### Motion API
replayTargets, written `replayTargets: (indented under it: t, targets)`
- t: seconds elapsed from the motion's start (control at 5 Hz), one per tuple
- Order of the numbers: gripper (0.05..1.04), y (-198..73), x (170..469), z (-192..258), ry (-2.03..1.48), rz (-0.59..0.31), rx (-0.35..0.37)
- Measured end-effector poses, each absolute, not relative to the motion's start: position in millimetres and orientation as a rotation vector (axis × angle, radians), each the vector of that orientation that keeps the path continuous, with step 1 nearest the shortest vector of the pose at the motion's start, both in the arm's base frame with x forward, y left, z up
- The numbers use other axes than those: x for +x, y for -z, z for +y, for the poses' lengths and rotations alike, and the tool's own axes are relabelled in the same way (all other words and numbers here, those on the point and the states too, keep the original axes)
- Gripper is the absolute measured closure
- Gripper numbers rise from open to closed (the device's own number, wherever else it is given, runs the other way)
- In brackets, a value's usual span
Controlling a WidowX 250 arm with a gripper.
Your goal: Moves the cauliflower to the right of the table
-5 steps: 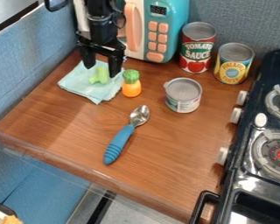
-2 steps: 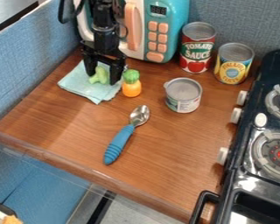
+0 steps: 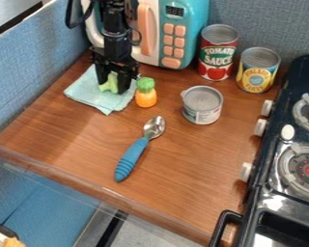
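Observation:
A small light-green toy vegetable, the cauliflower (image 3: 109, 83), rests on a pale teal cloth (image 3: 100, 100) at the back left of the wooden table (image 3: 73, 140). Hanging over the cloth from the upper left, the black gripper (image 3: 113, 85) is low, with one finger on each side of the toy. Its fingers are shut on the cauliflower, partly covering it. The toy still appears to be at cloth level.
An orange toy with a green top (image 3: 145, 92) stands just right of the gripper. Behind is a toy microwave (image 3: 183, 29). Three cans, including a short one (image 3: 202, 105), stand right of centre; a blue-handled spoon (image 3: 133, 158) lies mid-table. A stove (image 3: 279, 159) borders the right.
The gripper has come down and slightly right around the cauliflower, and its fingers have drawn together. The orange toy has not visibly moved.

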State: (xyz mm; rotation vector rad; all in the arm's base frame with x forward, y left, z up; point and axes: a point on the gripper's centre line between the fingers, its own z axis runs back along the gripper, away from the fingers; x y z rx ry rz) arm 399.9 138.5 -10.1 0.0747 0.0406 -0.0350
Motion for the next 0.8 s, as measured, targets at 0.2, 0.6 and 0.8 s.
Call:
replayTargets:
  t: [0.2, 0.6, 0.8]
  targets:
    - [0.446, 7.7, 392.7, 133.4, 0.027, 0.048, 0.058]
    - [0.447, -62.4, 374.6, 76.7, 0.053, -0.107, 0.067]
    - [0.446, -46.9, 354.9, 29.0, 0.125, -0.083, 0.006]
